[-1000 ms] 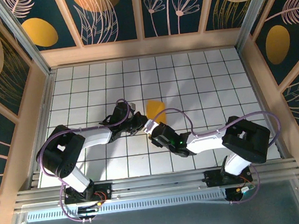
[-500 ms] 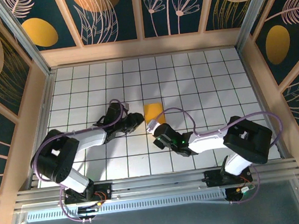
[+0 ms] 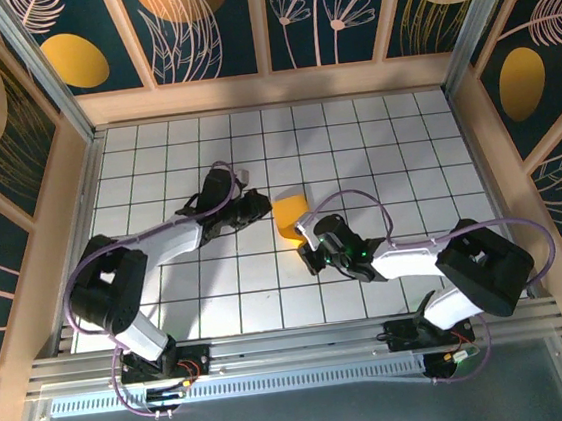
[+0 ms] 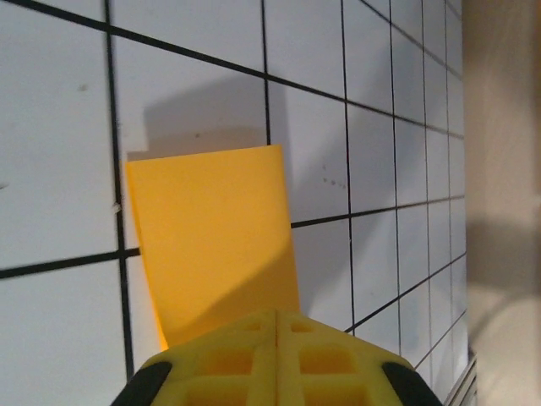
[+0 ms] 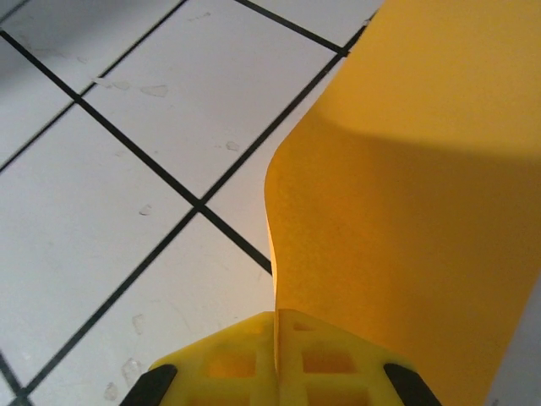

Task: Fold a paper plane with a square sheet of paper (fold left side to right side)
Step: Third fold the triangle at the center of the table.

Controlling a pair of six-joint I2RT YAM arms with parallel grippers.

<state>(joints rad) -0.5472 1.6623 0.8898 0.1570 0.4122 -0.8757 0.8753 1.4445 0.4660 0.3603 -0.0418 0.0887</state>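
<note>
Around your work is a white table (image 3: 406,157) with black grid lines, boxed in by wooden walls (image 3: 268,89) and dark flower panels (image 3: 206,27). You have one paper (image 3: 290,215), two arms and two grippers. The orange paper sits near the middle of the table, between the two grippers, and it curls up off the tiles. Your right gripper (image 3: 302,236) is at the near edge of the paper. It is clenched, and the right wrist view shows the paper coming straight out from between its yellow fingers (image 5: 338,355) and bending away to the right. Your left gripper (image 3: 261,209) is just left of the paper. It is clenched too, with its tips over the paper's edge, but you cannot tell whether it pinches the paper. From above, the right wrist hides the near bit of the paper.
</note>
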